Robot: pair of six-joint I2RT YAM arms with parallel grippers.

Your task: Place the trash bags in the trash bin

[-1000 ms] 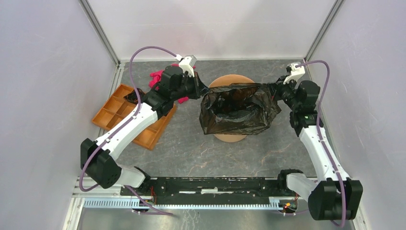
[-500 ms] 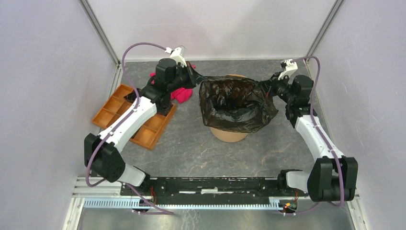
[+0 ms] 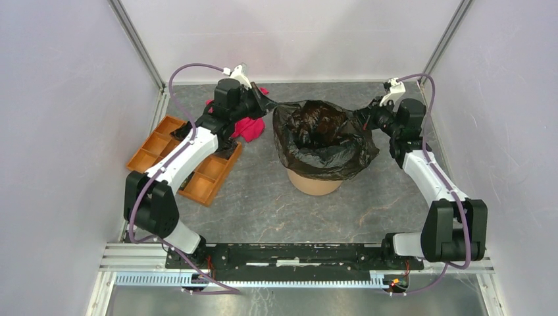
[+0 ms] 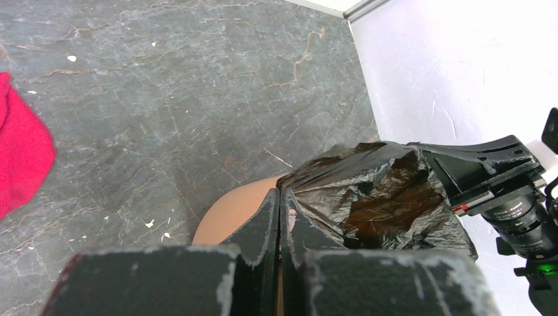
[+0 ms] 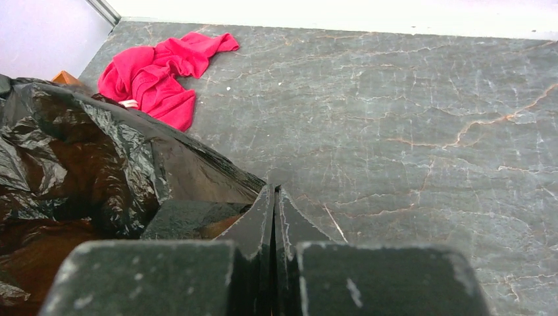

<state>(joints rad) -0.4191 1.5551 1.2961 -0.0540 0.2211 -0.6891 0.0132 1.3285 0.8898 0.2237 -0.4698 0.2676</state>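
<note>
A black trash bag [image 3: 326, 135] is spread open over the mouth of the orange trash bin [image 3: 316, 182]; the film hangs down round the rim and only the bin's lower wall shows. My left gripper [image 3: 271, 105] is shut on the bag's left edge. My right gripper [image 3: 364, 117] is shut on its right edge. In the left wrist view the shut gripper [image 4: 279, 197] pinches the bag [image 4: 388, 191] beside the bin's wall [image 4: 230, 214]. In the right wrist view the shut gripper [image 5: 274, 191] holds the taut bag [image 5: 79, 151].
A pink-red cloth [image 3: 247, 126] lies behind the left arm, also in the right wrist view [image 5: 158, 72]. A flat orange compartment tray [image 3: 177, 158] sits at the left. Walls close in the back and both sides.
Both grippers have moved toward the back wall with the bag stretched between them. The bag has come down over the bin's rim and now covers its mouth.
</note>
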